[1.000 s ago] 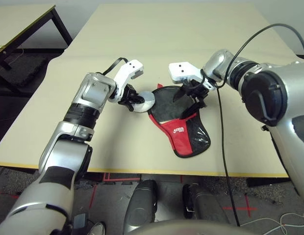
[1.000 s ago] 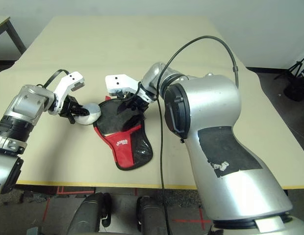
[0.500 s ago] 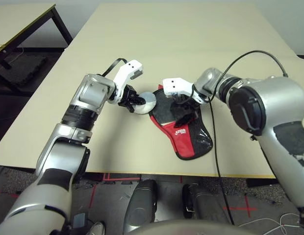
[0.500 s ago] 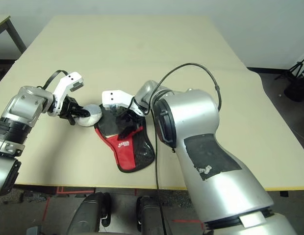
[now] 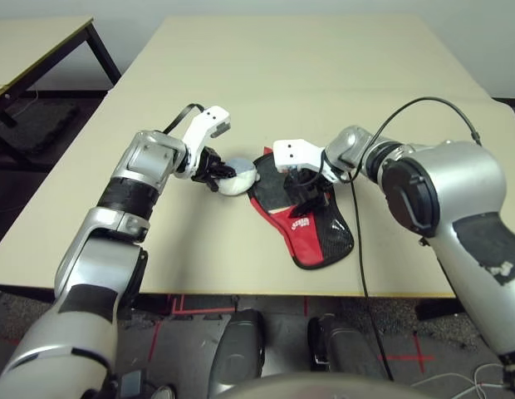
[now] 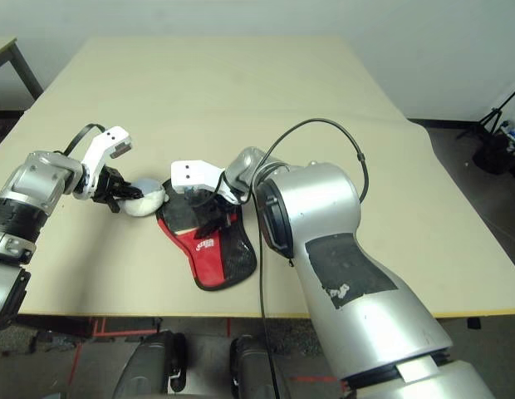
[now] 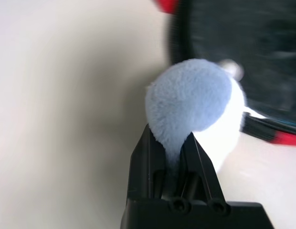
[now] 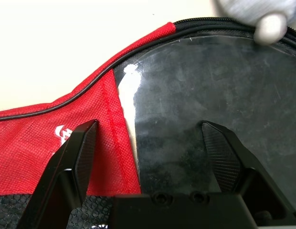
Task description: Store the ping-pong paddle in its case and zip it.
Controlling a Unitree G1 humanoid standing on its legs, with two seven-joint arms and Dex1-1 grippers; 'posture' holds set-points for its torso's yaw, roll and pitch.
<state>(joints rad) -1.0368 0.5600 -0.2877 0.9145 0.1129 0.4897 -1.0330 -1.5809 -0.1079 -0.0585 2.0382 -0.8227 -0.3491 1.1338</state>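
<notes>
The case (image 5: pixel 317 234) lies flat near the table's front, its red panel (image 8: pixel 47 133) with white lettering facing up and its round end covered by a clear window. The ping-pong paddle's black face (image 8: pixel 200 105) shows through that window; its handle is hidden under the fabric. My right gripper (image 5: pixel 306 196) hangs open just over the paddle face and the red panel's edge, one finger (image 8: pixel 74 157) above the red fabric and the other above the rubber. My left gripper (image 5: pixel 213 173) is shut on the fluffy grey-white ball (image 5: pixel 237 177), which rests against the case's round end.
A black cable (image 5: pixel 424 104) arcs over the table from my right forearm. A second table (image 5: pixel 33 37) stands off to the far left. Bare tabletop (image 5: pixel 291 75) stretches beyond the case. The front edge (image 5: pixel 241 291) runs close below the case.
My right gripper has come down over the paddle face. The left gripper still holds the ball beside the case. The camera has shifted.
</notes>
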